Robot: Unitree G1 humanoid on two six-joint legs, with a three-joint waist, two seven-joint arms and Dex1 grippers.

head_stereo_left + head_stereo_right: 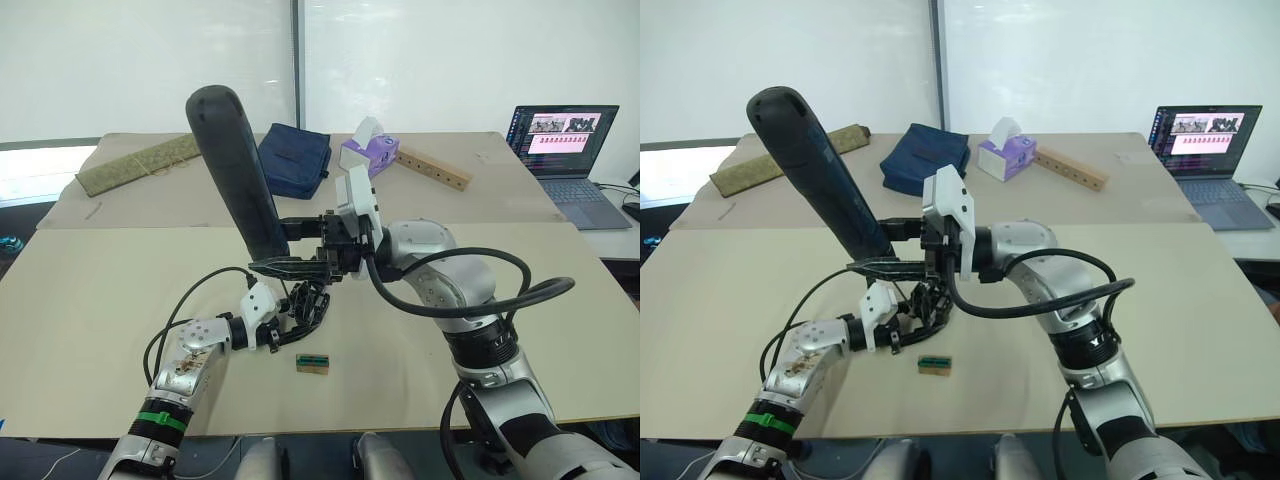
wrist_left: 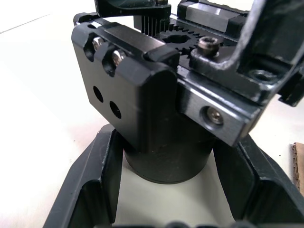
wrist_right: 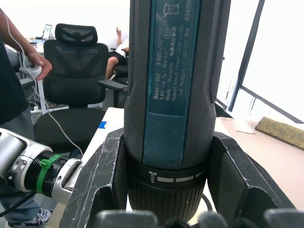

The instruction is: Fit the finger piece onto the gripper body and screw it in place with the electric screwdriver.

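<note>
The electric screwdriver (image 1: 240,170), a thick black cylinder, stands tilted over the middle of the table (image 1: 100,300), rounded end up and to the left. My right gripper (image 1: 270,245) is shut on its lower end; in the right wrist view the two fingers (image 3: 102,175) clamp its collar (image 3: 168,142). Just below it sits the gripper body (image 1: 312,303), a black block on a round base (image 2: 166,159). My left gripper (image 2: 171,137) is shut on that base. The screwdriver's bit is hidden behind my right gripper. I cannot tell the finger piece apart from the body.
A small tan-and-green block (image 1: 313,363) lies just in front of the gripper body. At the back are a woven mat (image 1: 140,165), a navy bag (image 1: 295,160), a purple tissue box (image 1: 370,150) and a wooden bar with holes (image 1: 432,167). A laptop (image 1: 565,140) stands far right. A person's hand (image 3: 40,66) shows.
</note>
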